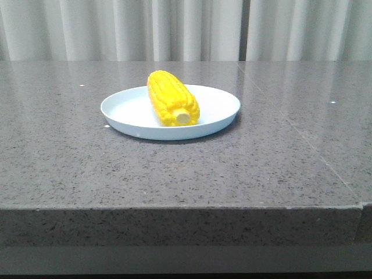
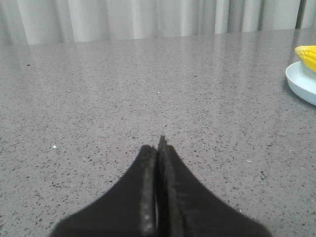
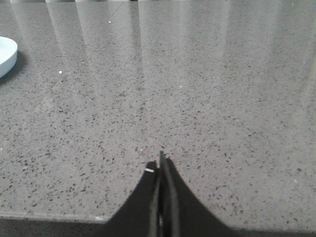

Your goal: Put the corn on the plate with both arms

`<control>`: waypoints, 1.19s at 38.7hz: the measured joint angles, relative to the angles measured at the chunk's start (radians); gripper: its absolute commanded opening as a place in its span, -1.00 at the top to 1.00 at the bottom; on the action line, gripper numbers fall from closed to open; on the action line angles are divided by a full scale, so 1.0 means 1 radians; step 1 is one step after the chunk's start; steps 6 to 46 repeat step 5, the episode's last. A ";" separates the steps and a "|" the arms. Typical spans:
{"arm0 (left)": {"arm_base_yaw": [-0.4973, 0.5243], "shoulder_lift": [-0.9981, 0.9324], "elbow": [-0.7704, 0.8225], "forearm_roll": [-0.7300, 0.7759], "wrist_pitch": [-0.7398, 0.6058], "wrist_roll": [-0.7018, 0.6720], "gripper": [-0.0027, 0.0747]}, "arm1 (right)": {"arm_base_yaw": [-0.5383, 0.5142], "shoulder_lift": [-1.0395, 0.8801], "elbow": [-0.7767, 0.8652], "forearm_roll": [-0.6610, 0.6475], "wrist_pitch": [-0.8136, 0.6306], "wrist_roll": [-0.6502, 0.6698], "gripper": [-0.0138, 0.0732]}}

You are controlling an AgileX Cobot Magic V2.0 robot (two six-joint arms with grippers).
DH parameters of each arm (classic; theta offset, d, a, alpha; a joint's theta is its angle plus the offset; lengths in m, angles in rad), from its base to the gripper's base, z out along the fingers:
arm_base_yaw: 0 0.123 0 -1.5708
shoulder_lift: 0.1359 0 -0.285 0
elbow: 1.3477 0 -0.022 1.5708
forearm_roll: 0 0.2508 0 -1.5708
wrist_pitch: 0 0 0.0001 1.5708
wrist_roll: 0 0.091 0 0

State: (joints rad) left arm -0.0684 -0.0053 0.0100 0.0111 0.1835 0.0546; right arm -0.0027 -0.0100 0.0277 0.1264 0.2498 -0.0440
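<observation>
The yellow corn (image 1: 172,97) lies on the pale blue-white plate (image 1: 221,110) at the middle of the table, its pale stub end toward the camera. In the left wrist view the corn (image 2: 308,54) and the plate (image 2: 300,81) show only partly at the frame's edge. In the right wrist view only a sliver of the plate (image 3: 7,55) shows. My left gripper (image 2: 158,147) is shut and empty over bare table, well apart from the plate. My right gripper (image 3: 161,164) is shut and empty near the table's front edge. Neither arm shows in the front view.
The grey speckled stone table (image 1: 279,168) has a seam running diagonally on the right. Its front edge (image 1: 174,206) is close to the camera. Pale curtains (image 1: 186,29) hang behind the table.
</observation>
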 measured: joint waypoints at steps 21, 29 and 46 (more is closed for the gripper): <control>0.000 0.000 0.000 0.000 0.000 0.000 0.98 | 0.000 0.000 0.000 0.000 0.000 0.000 0.80; 0.000 0.000 0.000 0.000 0.000 0.000 0.98 | 0.000 0.000 0.000 0.000 0.000 0.000 0.80; 0.000 0.000 0.000 0.000 0.000 0.000 0.98 | 0.000 0.000 0.000 0.000 0.000 0.000 0.80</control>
